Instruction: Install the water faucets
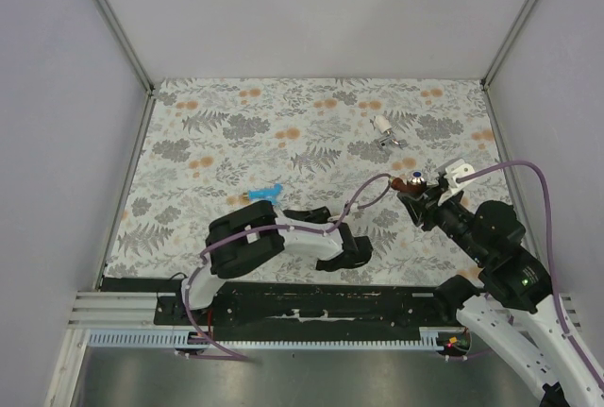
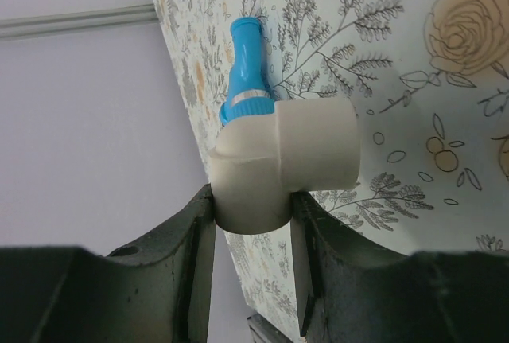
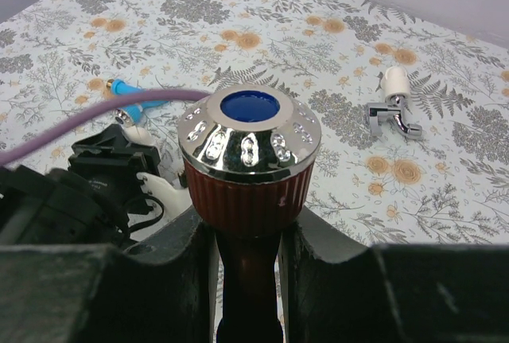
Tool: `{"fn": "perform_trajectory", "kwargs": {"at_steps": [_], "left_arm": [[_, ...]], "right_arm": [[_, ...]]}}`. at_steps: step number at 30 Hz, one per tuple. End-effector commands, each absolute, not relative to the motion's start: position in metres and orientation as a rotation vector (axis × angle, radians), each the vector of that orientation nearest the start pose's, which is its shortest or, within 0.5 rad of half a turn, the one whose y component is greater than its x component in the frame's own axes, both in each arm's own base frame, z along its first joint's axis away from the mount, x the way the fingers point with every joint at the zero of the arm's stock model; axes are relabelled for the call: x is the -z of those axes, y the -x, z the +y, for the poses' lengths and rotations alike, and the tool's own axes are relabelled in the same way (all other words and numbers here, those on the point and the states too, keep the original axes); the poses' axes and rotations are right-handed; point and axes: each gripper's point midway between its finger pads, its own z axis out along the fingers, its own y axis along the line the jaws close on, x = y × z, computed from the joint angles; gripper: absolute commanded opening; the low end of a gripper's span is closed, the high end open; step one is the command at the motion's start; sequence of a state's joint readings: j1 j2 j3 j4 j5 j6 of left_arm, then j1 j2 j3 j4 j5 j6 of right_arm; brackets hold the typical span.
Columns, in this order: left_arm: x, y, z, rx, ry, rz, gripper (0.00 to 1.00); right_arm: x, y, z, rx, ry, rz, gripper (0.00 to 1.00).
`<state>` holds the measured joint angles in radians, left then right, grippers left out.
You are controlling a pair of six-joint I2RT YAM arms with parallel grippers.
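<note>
Right wrist view: our right jaws pinch the ribbed reddish-brown faucet (image 3: 246, 192), chrome cap, blue centre, near the bench's (image 3: 445, 200) right edge. Left jaws clamp the white fitting (image 2: 286, 160) bearing the blue faucet (image 2: 245, 56); the silver faucet (image 3: 390, 112) lies far-right.

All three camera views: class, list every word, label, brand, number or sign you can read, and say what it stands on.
None: no text can be read in any view.
The chrome-capped reddish-brown tap shows only shiny dimples and a plain blue disc; the white plastic elbow fitting, blue plastic tap, white-and-silver tap and floral-patterned tablecloth show no lettering.
</note>
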<state>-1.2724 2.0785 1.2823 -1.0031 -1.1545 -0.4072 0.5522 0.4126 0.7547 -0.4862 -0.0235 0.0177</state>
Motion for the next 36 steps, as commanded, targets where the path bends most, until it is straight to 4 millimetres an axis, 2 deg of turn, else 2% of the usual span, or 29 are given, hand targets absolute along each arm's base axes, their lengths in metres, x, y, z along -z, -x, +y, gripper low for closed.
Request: {"fn": "perform_trajectory", "kwargs": {"at_steps": [1, 6, 12, 16, 18, 23, 29, 36], "left_arm": [[-0.068, -0.229, -0.234, -1.217, -1.035, 1.804, 0.05], [-0.055, -0.218, -0.243, -1.216, -1.079, 1.797, 0.10], [-0.047, -0.206, -0.252, -1.173, -1.088, 1.831, 0.21], [-0.042, -0.199, -0.254, -1.145, -1.079, 1.870, 0.33], [-0.042, -0.197, -0.254, -1.143, -1.073, 1.870, 0.43], [-0.045, -0.195, -0.258, -1.124, -1.054, 1.870, 0.57], [-0.047, -0.192, -0.265, -1.103, -1.054, 1.864, 0.61], [-0.053, -0.184, -0.272, -1.037, -1.028, 1.907, 0.72]], "right_arm": [[-0.294, -0.196, 0.123, -0.445, 0.437, 1.618, 0.00], [-0.294, -0.196, 0.123, -0.445, 0.438, 1.614, 0.00], [-0.295, -0.197, 0.119, -0.424, 0.415, 1.615, 0.01], [-0.295, -0.198, 0.119, -0.424, 0.415, 1.615, 0.01], [-0.295, -0.198, 0.119, -0.423, 0.414, 1.617, 0.01], [-0.293, -0.199, 0.120, -0.421, 0.419, 1.625, 0.01], [-0.294, -0.199, 0.120, -0.421, 0.421, 1.623, 0.01], [-0.293, -0.200, 0.120, -0.423, 0.420, 1.628, 0.01]]}}
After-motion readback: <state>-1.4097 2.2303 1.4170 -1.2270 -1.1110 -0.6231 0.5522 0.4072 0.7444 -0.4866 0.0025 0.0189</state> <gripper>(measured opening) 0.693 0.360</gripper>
